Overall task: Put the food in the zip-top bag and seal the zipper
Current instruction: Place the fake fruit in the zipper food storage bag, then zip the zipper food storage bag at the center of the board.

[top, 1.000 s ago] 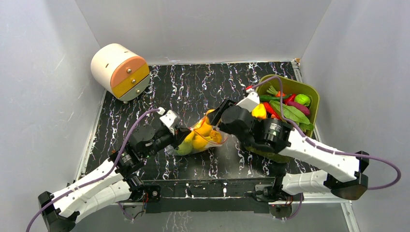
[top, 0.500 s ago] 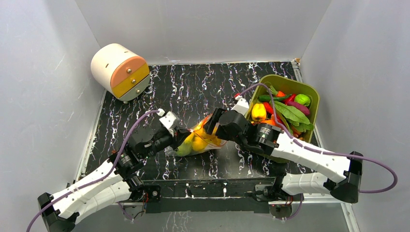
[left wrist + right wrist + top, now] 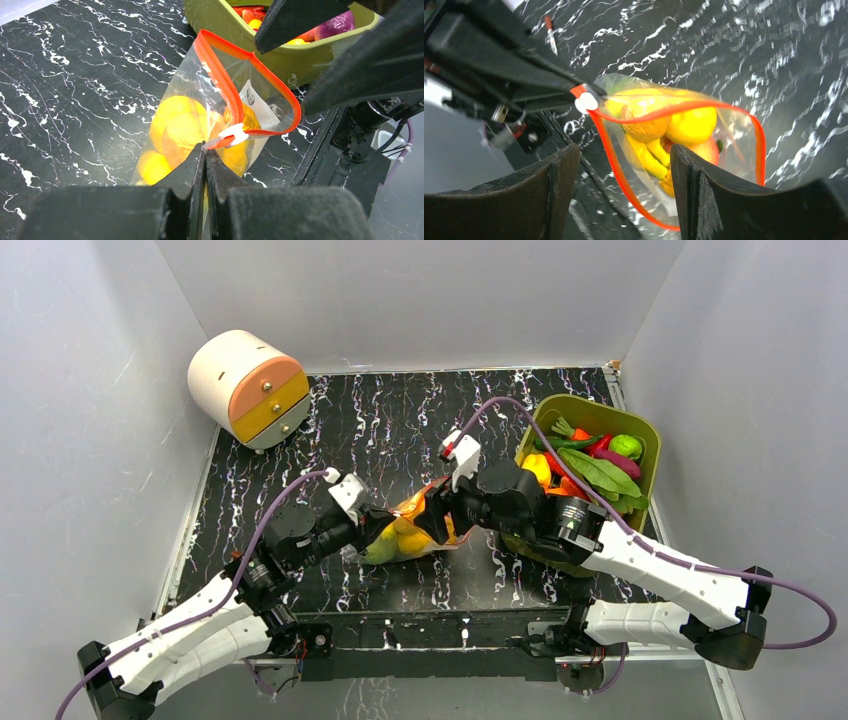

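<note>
Top view: the zip-top bag (image 3: 415,530) lies at the centre of the table (image 3: 400,420), packed with the food (image 3: 689,125), yellow and orange pieces; the olive tub (image 3: 640,440) stands at its 2 o'clock. The left gripper (image 3: 205,155), at the bag's 9 o'clock, has its fingers pressed nearly together on the bag's corner film just beneath the white slider (image 3: 233,134). The right gripper (image 3: 624,150), at the bag's 3 o'clock, hangs over the mouth with fingers spread wide, holding nothing. The zipper (image 3: 227,75) gapes in an open loop, so sealing appears to be the step in hand. To do it well, the right fingers should close squarely on the slider, not on loose film, then draw it along the strip toward 3 o'clock while the left grip holds the corner taut. The food bulging near the mouth may hold the lips apart.
</note>
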